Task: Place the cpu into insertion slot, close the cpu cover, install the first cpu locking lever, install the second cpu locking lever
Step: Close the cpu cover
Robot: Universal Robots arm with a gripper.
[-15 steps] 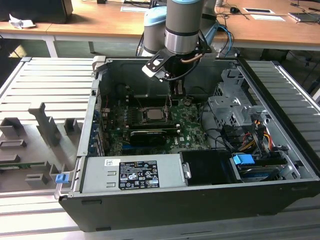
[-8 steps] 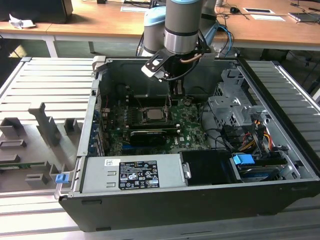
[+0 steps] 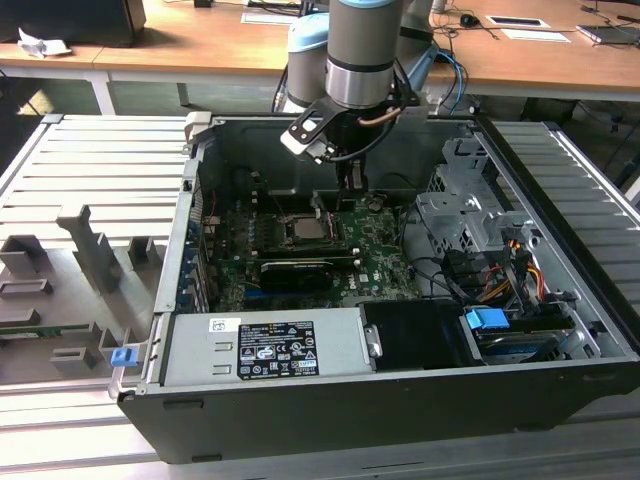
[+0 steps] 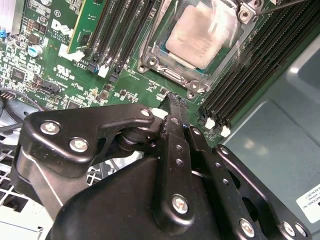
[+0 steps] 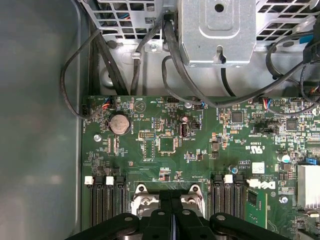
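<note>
Cpu (image 4: 200,35) lies flat in the slot (image 3: 283,235) on the green board (image 5: 200,150), its dull silver top showing through the square opening of the cover (image 4: 152,57), which lies down around it. In the exterior view the slot sits mid-board inside the open case (image 3: 400,420), with a black card (image 3: 295,270) just on its near side and a grey labelled box (image 3: 270,345) nearer still. A thin metal rod (image 4: 280,6) runs past one corner of the slot; whether it is latched cannot be told. The pincer (image 4: 172,102) hangs above the board just beyond the slot's far edge, slightly toward the exterior view's right, close to the case's far wall. Its fingers (image 5: 165,215) are clenched together with nothing between them, clear of cpu and cover. The case stands on a slatted metal counter (image 3: 60,160).
</note>
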